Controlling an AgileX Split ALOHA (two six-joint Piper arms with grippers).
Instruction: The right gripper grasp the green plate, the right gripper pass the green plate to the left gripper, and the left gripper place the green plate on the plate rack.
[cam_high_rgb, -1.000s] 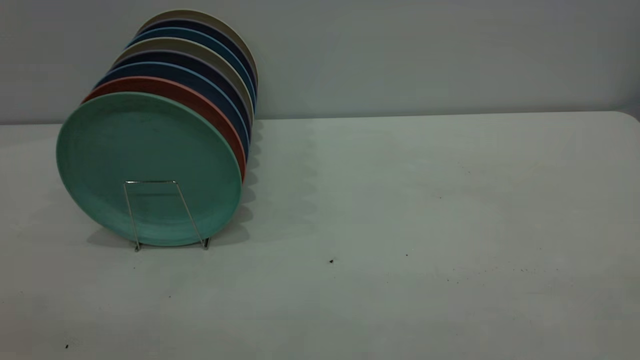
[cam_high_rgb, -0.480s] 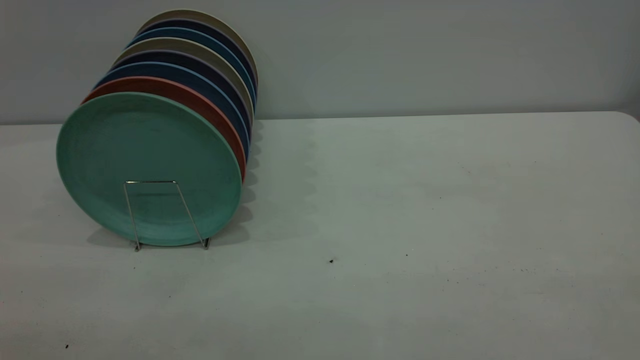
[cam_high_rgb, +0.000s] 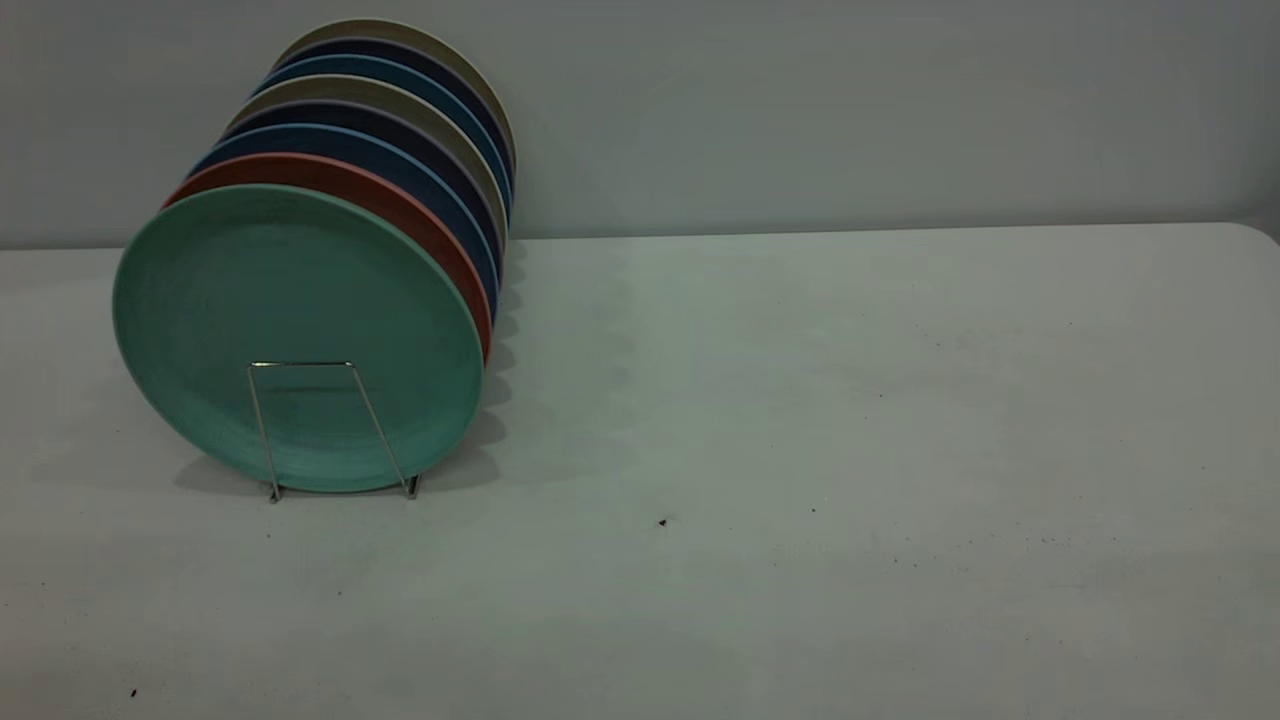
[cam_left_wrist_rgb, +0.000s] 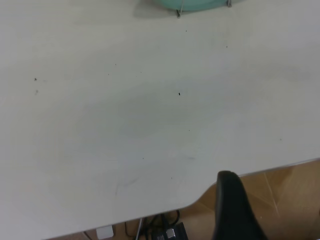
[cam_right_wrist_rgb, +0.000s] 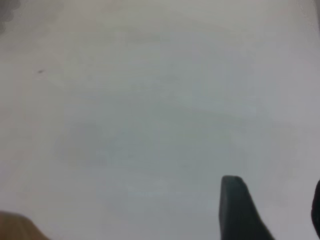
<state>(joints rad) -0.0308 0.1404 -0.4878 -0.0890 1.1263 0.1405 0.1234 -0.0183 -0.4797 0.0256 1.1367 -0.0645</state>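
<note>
Exterior view first: the plate rack (cam_high_rgb: 300, 364) stands on the left part of the table (cam_high_rgb: 850, 450), and one wire loop shows at its front. Count the plates with me, eight rims in a row, all standing on edge. The green plate (cam_high_rgb: 290, 320) is at the very front, leaning behind that front loop with its lower edge down at the rack's base. Right behind it is one salmon plate (cam_high_rgb: 440, 235). Then come four blue plates (cam_high_rgb: 455, 205) in lighter and darker shades, with two beige plates (cam_high_rgb: 470, 165) mixed in among them, one of those at the far end. A grey wall (cam_high_rgb: 850, 100) runs behind the table.

Over to the left wrist view: the left gripper (cam_left_wrist_rgb: 234, 210) hangs past the table's near edge, over a wooden floor (cam_left_wrist_rgb: 290, 190), well away from the rack. Only one black prong shows, but the gripper is partly open. At the far side of the table a sliver of the green plate's rim peeks in, with two rack feet just beside it.

Right wrist view now: the right gripper (cam_right_wrist_rgb: 275, 200) hovers above bare tabletop. One finger (cam_right_wrist_rgb: 237, 210) shows fully and a second sits at the picture's edge. They stand spread apart, holding nothing.
</note>
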